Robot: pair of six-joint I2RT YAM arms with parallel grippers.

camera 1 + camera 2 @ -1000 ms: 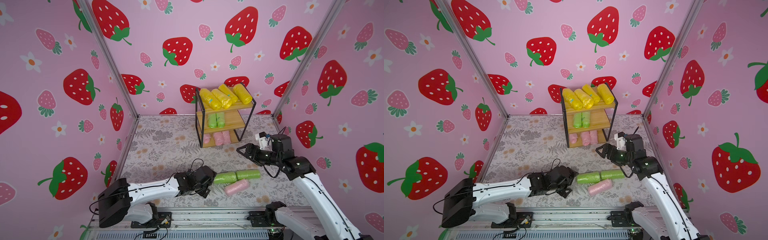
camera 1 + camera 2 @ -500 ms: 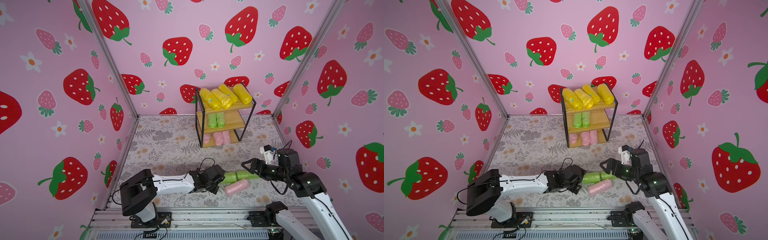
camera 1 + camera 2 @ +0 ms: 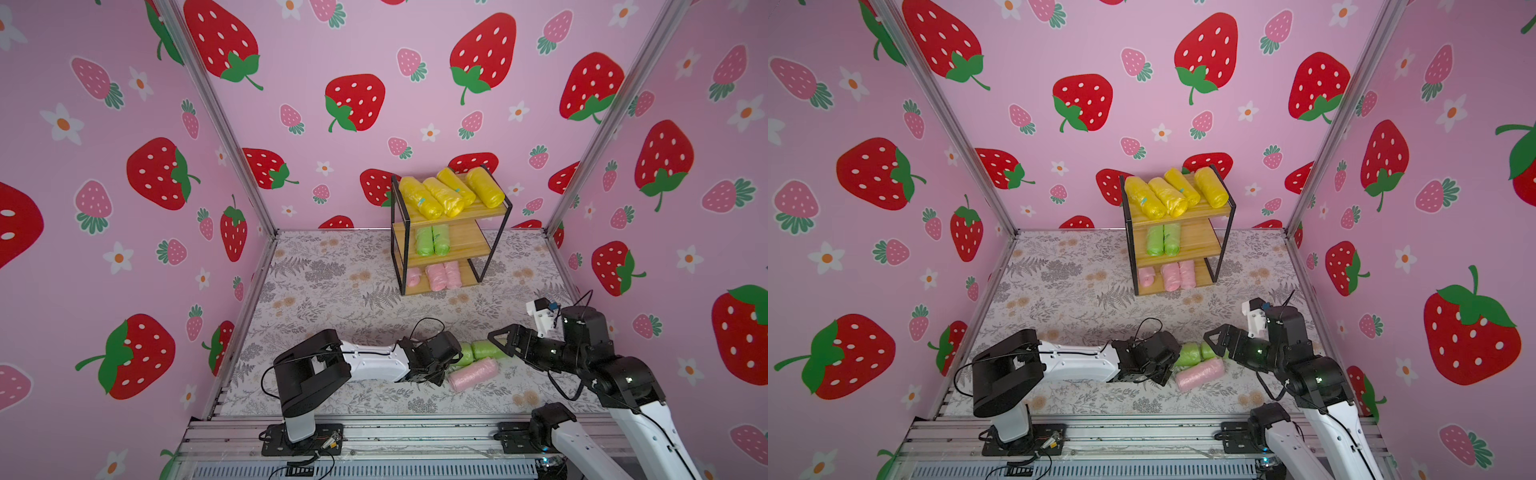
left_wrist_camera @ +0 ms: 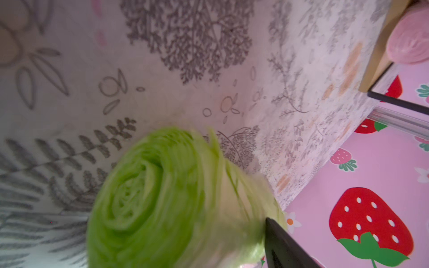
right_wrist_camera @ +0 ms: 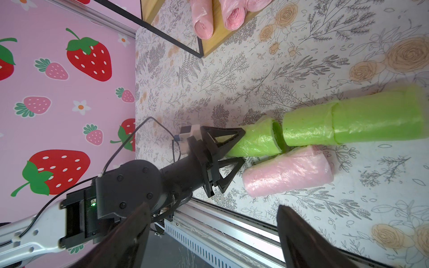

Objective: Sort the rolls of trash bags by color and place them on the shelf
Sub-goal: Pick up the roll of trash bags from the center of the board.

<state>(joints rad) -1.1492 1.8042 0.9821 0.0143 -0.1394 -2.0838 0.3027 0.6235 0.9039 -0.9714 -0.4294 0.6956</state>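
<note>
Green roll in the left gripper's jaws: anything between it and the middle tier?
Nothing visible. The green roll between the left gripper's jaws has bare floor up to the shelf. The middle tier's two green rolls sit at its left; the rest is free. The pink roll lies on the near side, off that path.

No legible txt, labels, brand names or nos. in any view. Walls point(image 3: 291, 62): strawberry/flower print only. Worktop point(image 3: 332, 299) cover: floral print only. Small teal marks on two yellow rolls point(image 3: 417, 195), top tier of shelf point(image 3: 465, 241): too small to read.
</note>
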